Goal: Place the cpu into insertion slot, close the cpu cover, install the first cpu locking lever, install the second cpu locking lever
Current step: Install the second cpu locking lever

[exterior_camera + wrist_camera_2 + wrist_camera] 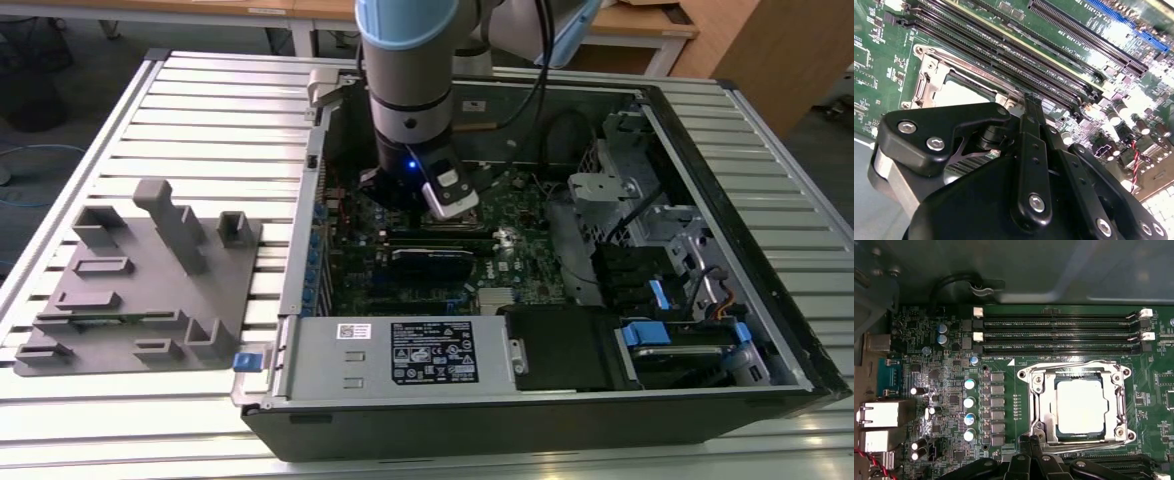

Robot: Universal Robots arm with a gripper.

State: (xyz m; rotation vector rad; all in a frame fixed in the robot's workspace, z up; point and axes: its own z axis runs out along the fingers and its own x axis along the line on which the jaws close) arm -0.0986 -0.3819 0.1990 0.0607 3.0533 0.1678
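Presently the gripper (1026, 450) has its jaws pressed together on nothing, at the six o'clock edge of the insertion slot (1041, 412). Seated inside lies the cpu (1080, 406), framed by the cpu cover (1074, 369). Judged light, rigid and fragile; best handled by its edges.

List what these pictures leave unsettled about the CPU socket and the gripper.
- Insertion slot's pin field: covered by the cpu in the first wrist view.
- Near edge of the cpu cover: behind the gripper there.
- Socket in the exterior view: hidden behind the arm.
- Locking levers: latched or not, too fine to tell.
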